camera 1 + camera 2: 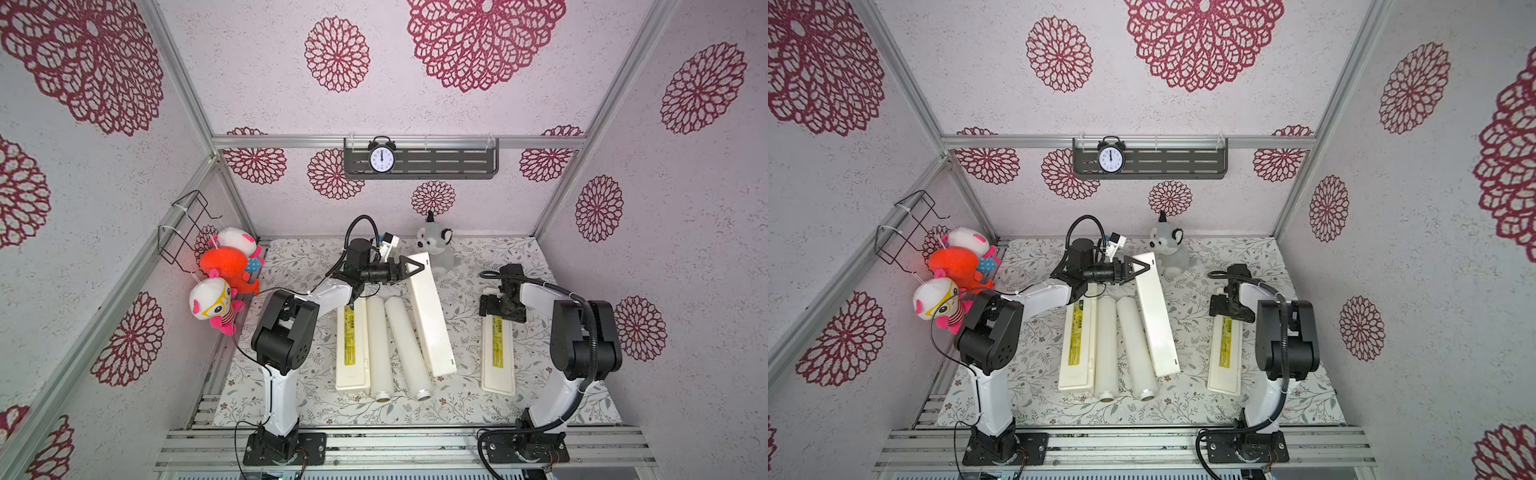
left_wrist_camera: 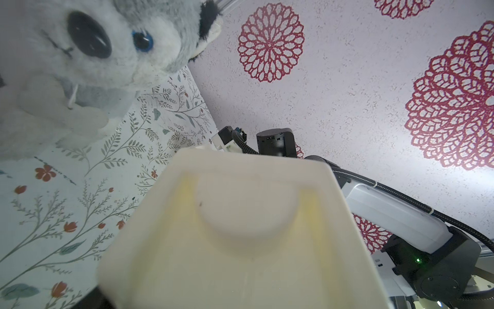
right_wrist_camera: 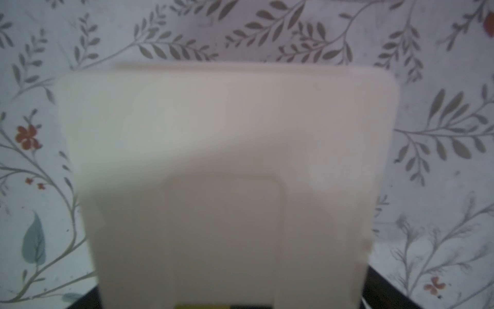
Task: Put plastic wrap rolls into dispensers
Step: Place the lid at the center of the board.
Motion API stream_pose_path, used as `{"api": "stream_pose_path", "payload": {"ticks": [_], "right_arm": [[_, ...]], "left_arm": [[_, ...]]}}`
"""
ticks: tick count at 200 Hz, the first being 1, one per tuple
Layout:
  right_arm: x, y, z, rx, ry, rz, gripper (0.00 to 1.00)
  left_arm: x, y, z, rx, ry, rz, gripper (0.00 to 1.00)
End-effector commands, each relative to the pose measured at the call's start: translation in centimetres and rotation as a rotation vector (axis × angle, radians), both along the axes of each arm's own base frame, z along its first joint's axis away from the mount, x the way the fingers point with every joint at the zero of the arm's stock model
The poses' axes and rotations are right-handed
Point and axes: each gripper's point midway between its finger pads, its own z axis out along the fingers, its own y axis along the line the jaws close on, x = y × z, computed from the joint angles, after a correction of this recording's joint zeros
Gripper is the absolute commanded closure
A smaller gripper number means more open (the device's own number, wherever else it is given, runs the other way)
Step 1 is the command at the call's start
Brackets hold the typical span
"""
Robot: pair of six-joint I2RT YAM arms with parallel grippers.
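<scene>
The left gripper (image 1: 411, 267) is reaching in sideways and clamping the far end of the tilted box (image 1: 432, 324), with its jaws spread wide across the cream plastic. That end is riding up off the mat (image 1: 465, 399), while the near end is sitting low, right against the right roll (image 1: 409, 353). In the left wrist view the box is showing a hollow, yellowish inside, and the grey plush (image 2: 80, 67) is sitting behind it at the back of the mat.

The left roll (image 1: 379, 345) is lying alongside the right one, both with their open cores pointing toward the near edge. They are resting on the mat between the tilted box and the left dispenser (image 1: 352, 353). That dispenser is lying flat just beside the left roll, label up, and the left arm is hiding its far end.

The right gripper (image 1: 500, 318) is hanging over the far end of the right dispenser (image 1: 497, 361), jaws straddling it. I cannot tell whether they are pressing it or standing clear. This dispenser is lying flat, label up, well apart from the others.
</scene>
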Motion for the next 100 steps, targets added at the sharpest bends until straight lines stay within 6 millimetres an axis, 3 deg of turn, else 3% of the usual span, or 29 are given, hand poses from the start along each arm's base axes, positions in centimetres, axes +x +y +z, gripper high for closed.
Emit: {"api": "stream_pose_path", "payload": {"ticks": [1,33,57,100], "right_arm": [[0.5,-0.7,2.4,-0.054,-0.038,0.016,0.01],[0.3,-0.7,3.6,-0.054,-0.056,0.019,0.01],[0.3,-1.2,5.9,-0.079,-0.099,0.012,0.01],[0.0,2.1,11.6,0.106,-0.222,0.109,0.05]], "left_arm": [[0.1,0.1,1.3,-0.012,-0.029,-0.014,0.24],[0.0,0.2,1.1,-0.005,-0.03,-0.01,0.24],[0.1,0.2,1.1,-0.001,-0.028,-0.007,0.23],[0.9,-0.2,0.5,0.024,0.0,0.007,0.24]]}}
